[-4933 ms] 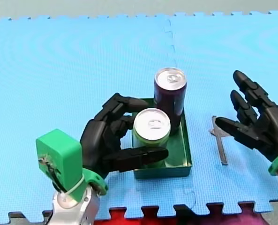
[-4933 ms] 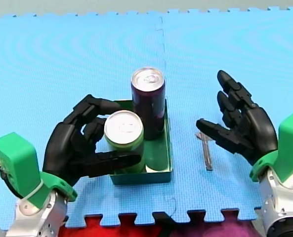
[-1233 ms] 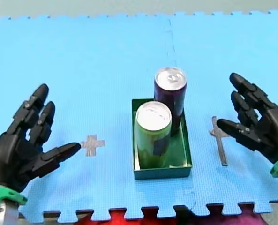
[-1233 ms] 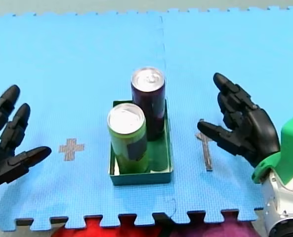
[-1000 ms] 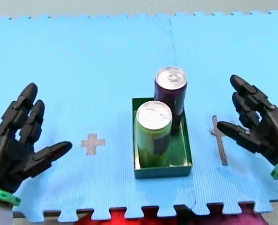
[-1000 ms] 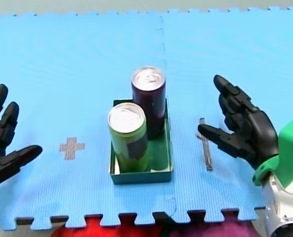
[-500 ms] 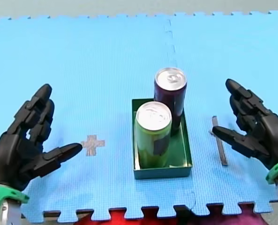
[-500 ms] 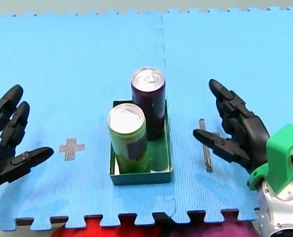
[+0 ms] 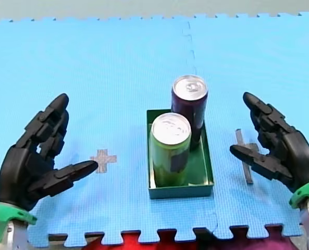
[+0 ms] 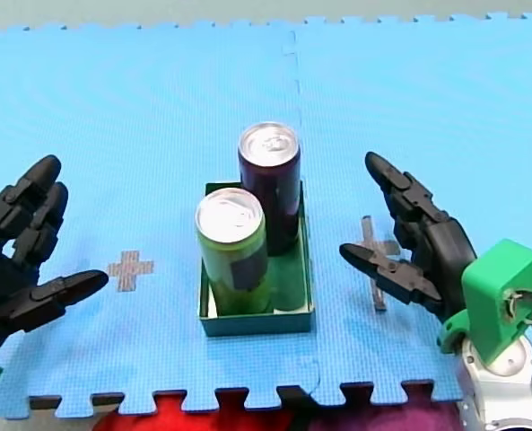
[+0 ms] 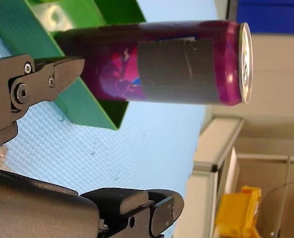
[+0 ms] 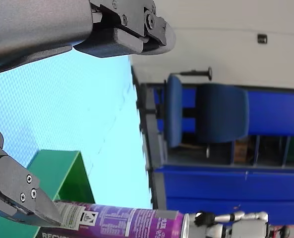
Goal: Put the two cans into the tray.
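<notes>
Holds the left hand (image 9: 35,159) low on the left side of the head views, empty, fingers uncurled and pointing forward, thumb reaching inward, palm turned toward the middle. Wears a green cuff (image 9: 12,213) at that wrist. Holds the right hand (image 9: 279,150) low on the right side, likewise empty and uncurled, palm facing inward, thumb aimed at the middle. Carries a green wrist block (image 10: 497,310) behind it, above a silver forearm (image 10: 499,395). Touches nothing with either hand. Shows dark fingertips (image 11: 62,69) gripping nothing in the first wrist view, and again in the second wrist view (image 12: 124,29).
</notes>
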You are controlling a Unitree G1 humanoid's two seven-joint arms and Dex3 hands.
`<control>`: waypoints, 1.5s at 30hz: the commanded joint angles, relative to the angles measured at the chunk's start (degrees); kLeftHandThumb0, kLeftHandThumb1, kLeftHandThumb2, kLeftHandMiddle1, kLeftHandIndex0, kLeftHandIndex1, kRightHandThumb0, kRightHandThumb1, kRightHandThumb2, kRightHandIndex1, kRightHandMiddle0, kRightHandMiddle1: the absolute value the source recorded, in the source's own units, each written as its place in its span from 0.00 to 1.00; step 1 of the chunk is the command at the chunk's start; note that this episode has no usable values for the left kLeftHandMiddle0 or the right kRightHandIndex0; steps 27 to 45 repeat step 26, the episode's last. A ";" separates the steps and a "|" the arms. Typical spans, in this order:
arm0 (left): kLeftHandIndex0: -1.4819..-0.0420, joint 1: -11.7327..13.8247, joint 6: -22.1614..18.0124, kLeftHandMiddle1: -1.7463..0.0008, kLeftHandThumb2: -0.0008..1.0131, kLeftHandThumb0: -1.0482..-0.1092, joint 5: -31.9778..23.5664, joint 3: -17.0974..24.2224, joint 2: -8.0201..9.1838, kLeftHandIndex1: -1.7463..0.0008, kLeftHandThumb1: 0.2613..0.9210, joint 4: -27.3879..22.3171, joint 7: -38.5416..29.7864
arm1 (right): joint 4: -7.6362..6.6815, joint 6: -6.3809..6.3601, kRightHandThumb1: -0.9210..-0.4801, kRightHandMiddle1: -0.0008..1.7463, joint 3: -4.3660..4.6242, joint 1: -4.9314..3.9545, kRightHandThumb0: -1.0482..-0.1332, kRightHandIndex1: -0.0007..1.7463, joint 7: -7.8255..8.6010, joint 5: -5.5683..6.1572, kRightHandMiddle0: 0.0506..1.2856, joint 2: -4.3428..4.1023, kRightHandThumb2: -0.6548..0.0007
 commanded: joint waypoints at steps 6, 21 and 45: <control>0.77 -0.57 -1.33 1.00 0.01 0.28 0.14 -0.42 -0.11 1.00 0.62 0.61 -0.85 | -0.52 -0.08 0.02 0.00 0.13 -0.14 0.07 0.00 -0.08 0.34 0.20 -0.15 0.99; 0.76 -0.31 -1.51 1.00 0.01 0.21 1.86 -1.59 -0.34 1.00 0.70 0.19 0.74 | -1.10 0.93 0.00 0.00 0.12 -0.02 0.07 0.00 0.66 1.46 0.20 0.16 0.99; 0.75 -0.12 -2.19 1.00 0.01 0.19 2.97 -2.15 -0.10 1.00 0.73 0.03 1.85 | -0.88 0.58 0.00 0.00 0.05 -0.09 0.07 0.00 0.69 1.54 0.20 0.12 0.99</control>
